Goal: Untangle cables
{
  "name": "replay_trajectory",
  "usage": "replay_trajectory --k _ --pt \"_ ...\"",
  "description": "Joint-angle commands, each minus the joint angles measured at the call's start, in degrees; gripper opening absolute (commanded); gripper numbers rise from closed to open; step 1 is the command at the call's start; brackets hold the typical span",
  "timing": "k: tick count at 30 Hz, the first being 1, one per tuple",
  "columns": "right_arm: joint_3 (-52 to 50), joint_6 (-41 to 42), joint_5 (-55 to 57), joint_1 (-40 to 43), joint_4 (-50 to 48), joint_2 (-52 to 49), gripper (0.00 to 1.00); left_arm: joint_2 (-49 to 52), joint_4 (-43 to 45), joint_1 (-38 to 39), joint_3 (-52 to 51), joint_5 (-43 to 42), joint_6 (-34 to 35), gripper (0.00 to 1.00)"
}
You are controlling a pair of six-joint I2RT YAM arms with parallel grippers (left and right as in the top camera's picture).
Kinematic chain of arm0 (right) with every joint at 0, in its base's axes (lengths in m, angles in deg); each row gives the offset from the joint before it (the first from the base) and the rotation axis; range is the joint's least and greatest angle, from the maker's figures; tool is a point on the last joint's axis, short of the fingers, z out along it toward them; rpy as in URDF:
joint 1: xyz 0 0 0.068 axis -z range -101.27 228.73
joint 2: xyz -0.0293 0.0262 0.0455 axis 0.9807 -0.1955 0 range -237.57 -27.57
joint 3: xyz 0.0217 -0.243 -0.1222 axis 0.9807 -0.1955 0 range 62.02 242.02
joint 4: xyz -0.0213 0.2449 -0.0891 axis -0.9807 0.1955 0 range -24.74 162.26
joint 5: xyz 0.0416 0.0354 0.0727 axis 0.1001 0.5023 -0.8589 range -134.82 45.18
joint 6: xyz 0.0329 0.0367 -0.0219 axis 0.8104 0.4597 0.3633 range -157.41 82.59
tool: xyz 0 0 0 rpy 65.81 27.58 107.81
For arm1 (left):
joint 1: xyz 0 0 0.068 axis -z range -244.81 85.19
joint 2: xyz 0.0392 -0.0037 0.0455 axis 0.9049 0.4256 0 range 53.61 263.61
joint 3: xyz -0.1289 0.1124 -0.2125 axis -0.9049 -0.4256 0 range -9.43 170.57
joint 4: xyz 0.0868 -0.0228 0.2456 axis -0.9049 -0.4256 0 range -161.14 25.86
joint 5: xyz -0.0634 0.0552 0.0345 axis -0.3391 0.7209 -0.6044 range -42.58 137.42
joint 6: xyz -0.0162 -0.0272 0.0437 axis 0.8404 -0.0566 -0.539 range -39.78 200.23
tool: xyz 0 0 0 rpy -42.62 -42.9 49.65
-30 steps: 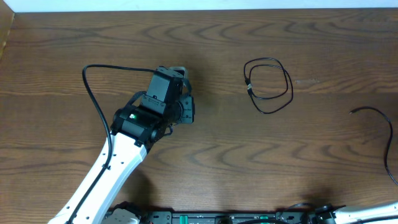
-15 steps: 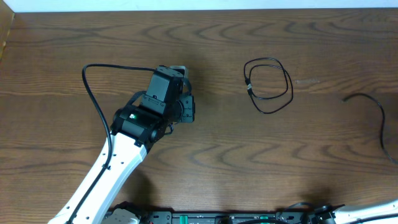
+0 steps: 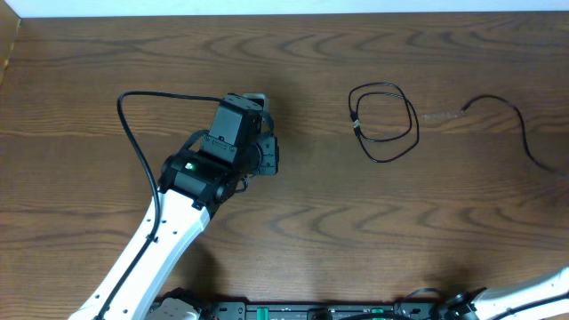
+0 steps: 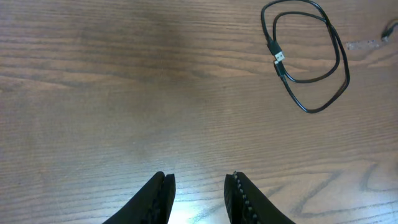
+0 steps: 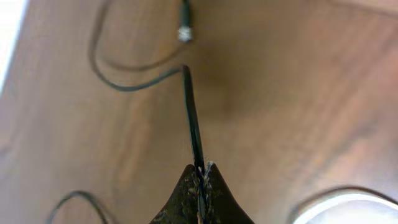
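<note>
A black cable [image 3: 356, 124] lies coiled in a small double loop on the wooden table, right of centre; it also shows in the left wrist view as the coil [image 4: 279, 58] at the upper right. My left gripper [image 3: 267, 156] hovers well left of it, and its jaws [image 4: 199, 180] stand open with nothing between them. A second black cable [image 3: 518, 116] snakes across the right side and runs off the right edge. My right gripper [image 5: 200, 167] is out of the overhead view and is shut on this cable [image 5: 191, 118], whose plug end [image 5: 184, 31] lies ahead of it.
The left arm's own thick black lead [image 3: 133, 133] arcs over the table at the left. The white far edge of the table [image 3: 284, 7] runs along the top. A white, dark-rimmed object shows at the lower right of the right wrist view.
The second black cable has been drawn up and leftward across the table, its free end now closer to the coil. The left arm and the coil have not moved.
</note>
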Motion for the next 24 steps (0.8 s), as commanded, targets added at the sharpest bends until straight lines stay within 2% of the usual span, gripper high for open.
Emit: replay_trajectory --k 1,8,14,18,24 --pt "3.74 1.11 4.04 -2.49 0.9 3.58 0.01 0.35 0.07 0.13 -0.24 0.07 -0.68 0.32" --pt "8.5 0.83 22.88 -2.95 6.62 4.07 0.01 0.35 0.07 0.13 -0.24 -1.36 -0.72 0.32" --pt "17.49 -5.33 31.76 -2.16 12.74 4.07 0.01 0.35 0.37 0.13 -0.24 -1.33 -0.76 0.32" --pt "21.03 -7.67 33.33 -2.21 14.45 4.07 0.01 0.35 0.74 0.13 -0.24 -1.36 -0.76 0.32" --pt "21.09 -9.03 34.86 -2.62 15.63 3.45 0.01 0.35 0.96 0.13 -0.24 -1.36 -0.76 0.32"
